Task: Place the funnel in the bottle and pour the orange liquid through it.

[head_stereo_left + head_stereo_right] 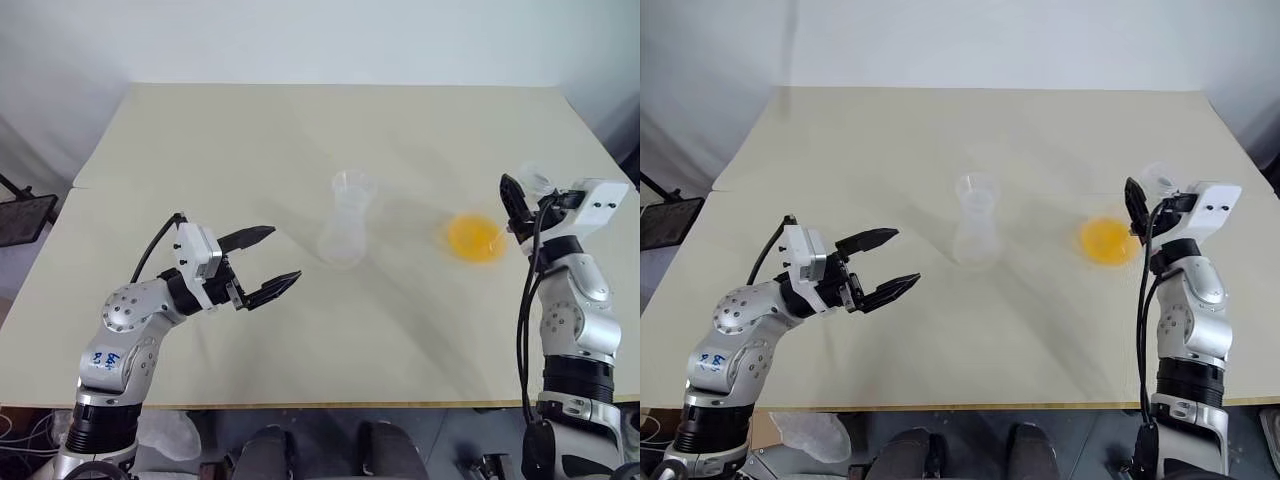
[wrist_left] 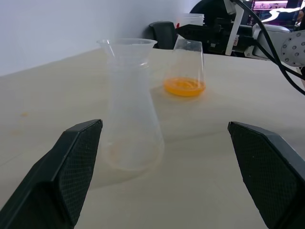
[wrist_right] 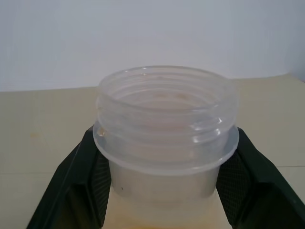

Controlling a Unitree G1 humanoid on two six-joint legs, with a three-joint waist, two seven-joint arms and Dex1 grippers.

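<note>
My right tool (image 3: 164, 191) is clamped on the neck of the conical flask (image 2: 187, 67), one black finger (image 3: 71, 186) on each side just under the collar of its wide threaded mouth. The orange liquid (image 1: 474, 238) sits as a shallow layer in the bottom of that flask, which stands upright on the desk (image 1: 300, 140) to the right of the bottle (image 1: 349, 225).

The bottle is the landmark here: it stands upright near the middle of the desk. At its mouth there is a flared clear rim that looks like the funnel (image 2: 127, 45) seated in the neck, though clear plastic on clear plastic makes it hard for me to be sure where one ends and the other begins.

My left tool (image 1: 266, 263) hovers above the desk to the left of the bottle and a little nearer to me, its two fingers spread wide and empty, pointing toward the bottle without touching it. The bottle and the flask are well apart from each other
</note>
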